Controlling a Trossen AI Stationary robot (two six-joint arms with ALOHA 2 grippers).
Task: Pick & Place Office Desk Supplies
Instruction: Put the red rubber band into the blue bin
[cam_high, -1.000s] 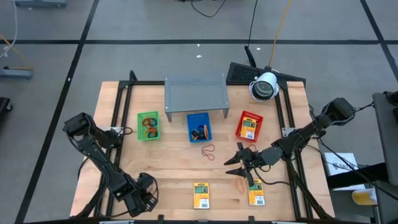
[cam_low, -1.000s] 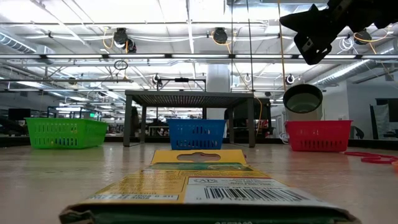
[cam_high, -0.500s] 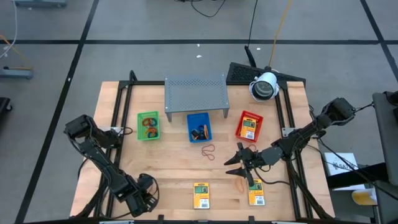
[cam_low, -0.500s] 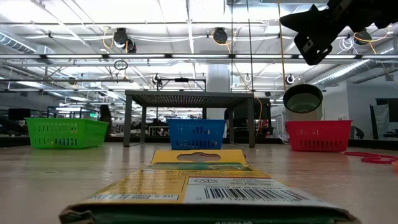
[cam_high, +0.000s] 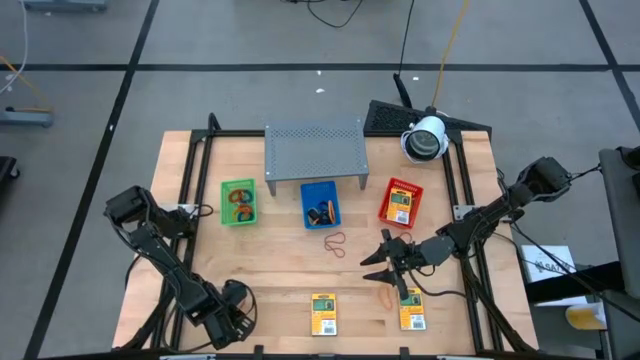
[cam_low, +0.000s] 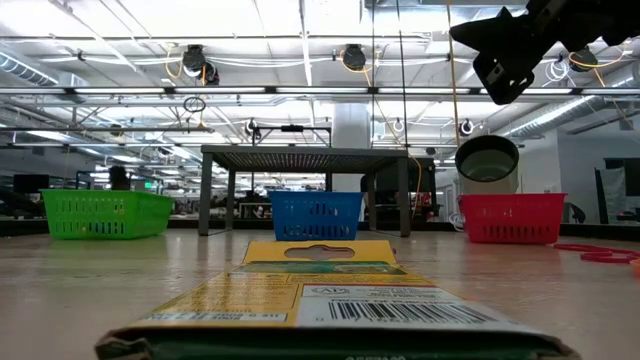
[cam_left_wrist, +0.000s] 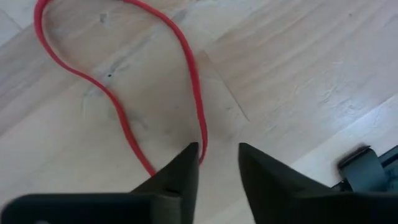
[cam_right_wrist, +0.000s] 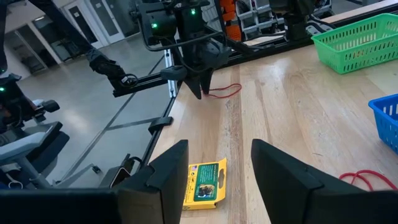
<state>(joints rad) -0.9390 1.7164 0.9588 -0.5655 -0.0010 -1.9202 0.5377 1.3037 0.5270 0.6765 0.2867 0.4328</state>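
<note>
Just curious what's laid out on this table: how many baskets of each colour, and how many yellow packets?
Green basket: 1
Blue basket: 1
Red basket: 1
Yellow packets: 3 (two on the table, one in the red basket)
Total: 6

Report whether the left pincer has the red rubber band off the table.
Not lifted: the red rubber band lies flat on the wood, with the left pincer straddling its end.
</note>
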